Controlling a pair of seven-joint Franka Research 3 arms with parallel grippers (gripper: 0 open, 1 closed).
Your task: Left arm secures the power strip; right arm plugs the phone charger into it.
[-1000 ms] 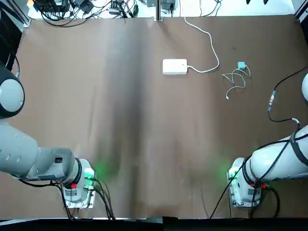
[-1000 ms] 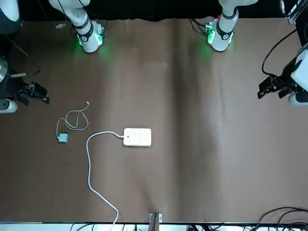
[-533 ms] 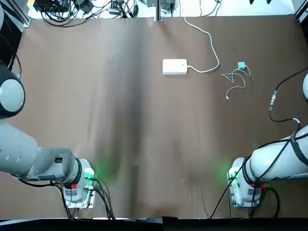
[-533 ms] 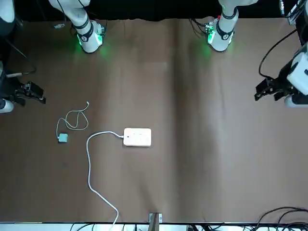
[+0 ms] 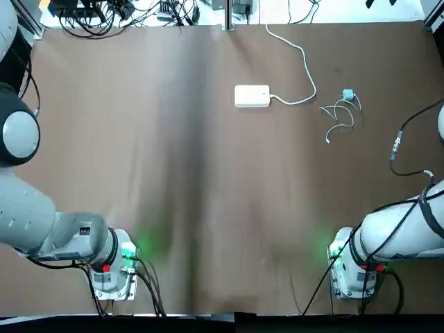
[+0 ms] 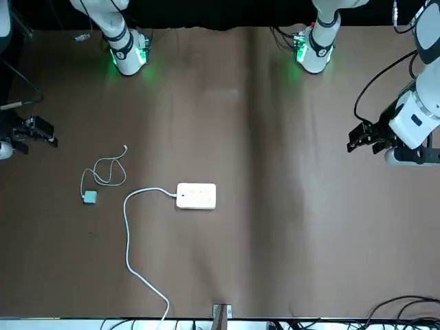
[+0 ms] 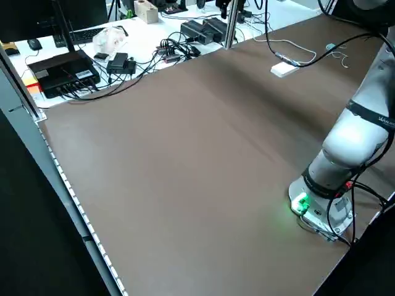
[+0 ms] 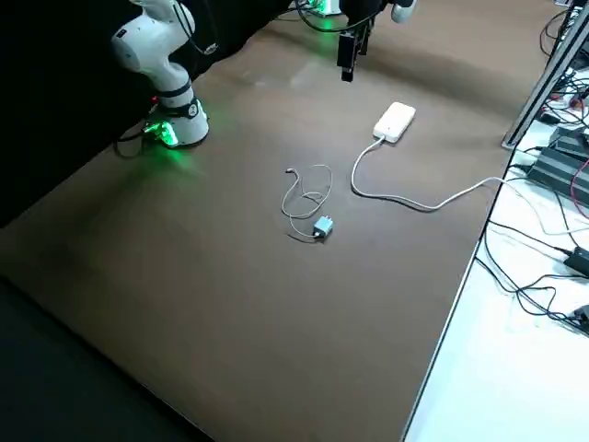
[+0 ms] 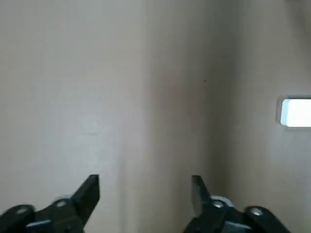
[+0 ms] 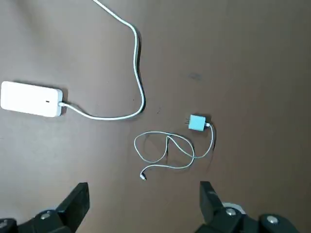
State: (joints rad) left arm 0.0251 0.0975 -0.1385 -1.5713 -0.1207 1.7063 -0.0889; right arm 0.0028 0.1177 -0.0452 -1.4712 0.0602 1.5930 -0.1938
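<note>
The white power strip [image 5: 252,96] lies flat in the far middle of the table, its thick cord [image 5: 302,62] running off the far edge. To its right sits the teal phone charger [image 5: 347,94] with a thin coiled cable [image 5: 340,118]. My left gripper [image 6: 361,135] hovers open over the table's left side, well short of the power strip [image 9: 296,112]; nothing sits between its fingers [image 9: 90,191]. My right gripper [image 6: 38,130] is open at the table's right edge, with the charger [image 10: 197,123] and the strip [image 10: 31,99] in its wrist view.
Brown table surface [image 5: 208,194] spreads between the arm bases [image 5: 111,267] [image 5: 354,267]. Cables and electronics [image 7: 123,58] crowd the white desk beyond the far edge. A metal post [image 5: 227,17] stands at the middle of the far edge.
My left gripper has moved inward from the table's left edge toward the middle. My right gripper has drifted slightly farther out toward the right edge. The power strip and charger have not moved.
</note>
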